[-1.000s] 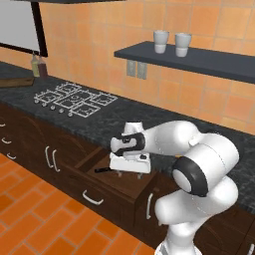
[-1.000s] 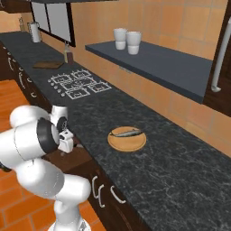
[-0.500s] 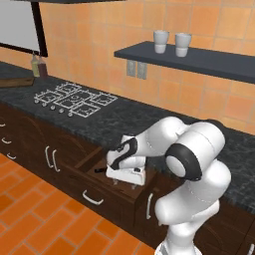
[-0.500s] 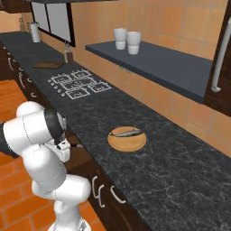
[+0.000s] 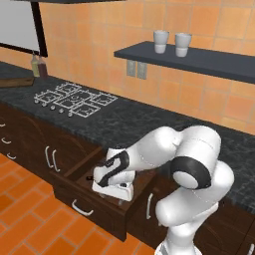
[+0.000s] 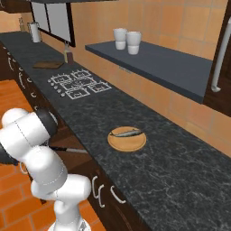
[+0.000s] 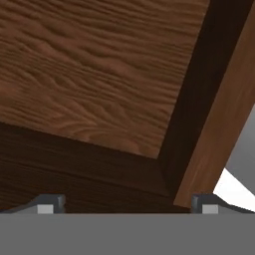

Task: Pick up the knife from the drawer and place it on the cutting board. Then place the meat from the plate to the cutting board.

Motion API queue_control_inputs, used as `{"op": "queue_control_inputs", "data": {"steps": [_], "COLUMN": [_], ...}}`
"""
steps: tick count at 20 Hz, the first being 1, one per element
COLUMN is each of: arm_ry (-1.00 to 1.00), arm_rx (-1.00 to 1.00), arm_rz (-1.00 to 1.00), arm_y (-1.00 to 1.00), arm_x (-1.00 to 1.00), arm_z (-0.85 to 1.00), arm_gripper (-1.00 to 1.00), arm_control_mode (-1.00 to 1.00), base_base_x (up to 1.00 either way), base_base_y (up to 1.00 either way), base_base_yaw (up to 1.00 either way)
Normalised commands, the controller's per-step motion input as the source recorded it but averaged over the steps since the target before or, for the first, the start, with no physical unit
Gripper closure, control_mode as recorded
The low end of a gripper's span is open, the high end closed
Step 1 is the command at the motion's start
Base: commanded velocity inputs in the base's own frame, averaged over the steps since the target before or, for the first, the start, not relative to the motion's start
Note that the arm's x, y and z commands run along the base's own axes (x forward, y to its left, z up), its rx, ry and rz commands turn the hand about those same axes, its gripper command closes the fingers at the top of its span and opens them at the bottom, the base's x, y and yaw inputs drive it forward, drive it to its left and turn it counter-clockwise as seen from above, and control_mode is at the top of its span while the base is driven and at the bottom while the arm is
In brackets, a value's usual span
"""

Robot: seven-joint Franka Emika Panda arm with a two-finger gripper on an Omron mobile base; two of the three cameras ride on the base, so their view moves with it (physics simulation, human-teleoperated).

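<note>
The drawer (image 5: 88, 203) stands pulled out below the counter. In it lies the knife (image 6: 67, 149), black handle to the left and blade to the right; its handle end (image 5: 89, 178) pokes out left of my hand. My gripper (image 5: 112, 191) is down inside the drawer, open, with nothing between its fingertips (image 7: 50, 202). The hand view faces the drawer's wooden floor (image 7: 99, 69) and a corner of its wall. The meat (image 6: 127, 132) lies on the plate (image 6: 127, 142) on the counter. The cutting board (image 6: 47, 65) sits far left beside the hob.
A hob (image 5: 74, 99) is set into the dark counter. A wall shelf (image 5: 199, 57) carries two cups (image 5: 160, 41). Bottles (image 5: 37, 67) stand by the board, and a paper towel roll farther back. Closed cabinet fronts with bar handles (image 5: 50, 157) flank the drawer.
The arm has folded down and the hand has sunk from above the drawer into it. The jaws have stayed open. The knife has shifted outward with the drawer, which has slid further open; the plate and fish have not moved.
</note>
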Motion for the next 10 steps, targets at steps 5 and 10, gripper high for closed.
{"op": "queue_control_inputs", "data": {"steps": [5, 10], "arm_ry": [-0.09, -0.01], "arm_rx": [0.00, 0.01], "arm_rz": [0.02, -0.01], "arm_y": [0.38, -0.08], "arm_x": [-0.64, 0.90], "arm_z": [0.32, 0.95], "arm_gripper": [-1.00, -1.00], "arm_control_mode": [-1.00, -1.00], "base_base_x": [0.00, 0.00], "base_base_y": [0.00, 0.00], "base_base_yaw": [0.00, 0.00]}}
